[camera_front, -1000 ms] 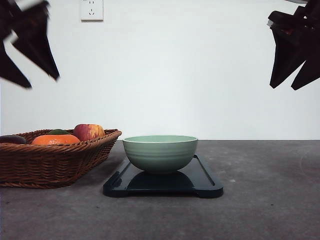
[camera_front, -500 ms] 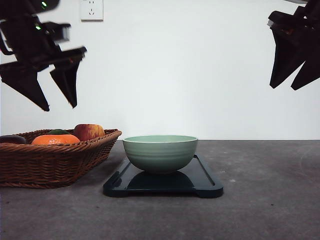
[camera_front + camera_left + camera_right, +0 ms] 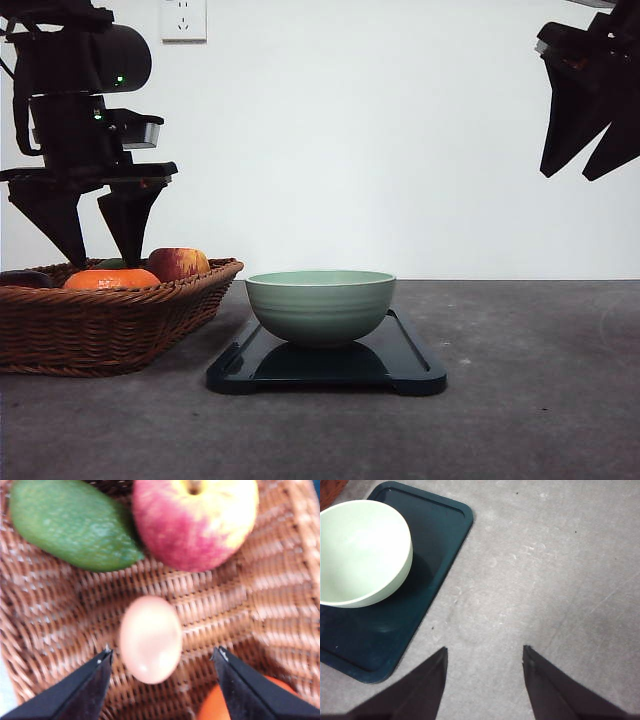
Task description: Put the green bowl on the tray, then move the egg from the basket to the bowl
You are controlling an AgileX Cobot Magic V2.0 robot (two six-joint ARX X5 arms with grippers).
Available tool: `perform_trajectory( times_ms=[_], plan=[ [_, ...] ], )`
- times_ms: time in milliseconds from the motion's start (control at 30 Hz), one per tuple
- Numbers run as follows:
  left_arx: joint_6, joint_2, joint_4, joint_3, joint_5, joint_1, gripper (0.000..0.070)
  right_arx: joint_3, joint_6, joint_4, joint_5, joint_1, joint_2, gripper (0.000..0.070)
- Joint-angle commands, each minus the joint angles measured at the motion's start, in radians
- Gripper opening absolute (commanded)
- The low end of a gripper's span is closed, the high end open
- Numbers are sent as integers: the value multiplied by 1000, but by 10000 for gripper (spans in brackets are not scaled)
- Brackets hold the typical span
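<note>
One step is already done: the green bowl (image 3: 320,305) sits on the tray (image 3: 410,365), which lies on the desk (image 3: 520,400) just beside the basket (image 3: 110,330). Inside the basket, near an apple (image 3: 195,522), a green fruit (image 3: 70,525) and an orange (image 3: 110,279), lies the egg (image 3: 150,639), bare on the wicker. The left hand (image 3: 162,655) hangs released over it, one finger on each side of the shell, not touching. To do this well, it should descend straight, centre the egg between the fingers and clench gently, avoiding the orange close by. The right hand (image 3: 485,652) waits released, high above the desk, beside the tray.
</note>
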Motion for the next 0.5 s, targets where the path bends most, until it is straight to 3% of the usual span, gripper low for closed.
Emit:
perform_trajectory(
  times_ms=[0,467],
  plan=[
    [18,23,10,24,-3,4,416,7,-6,6,-1,4,8,288],
    [37,88,19,24,17,27,421,7,-6,7,3,4,8,289]
  ],
)
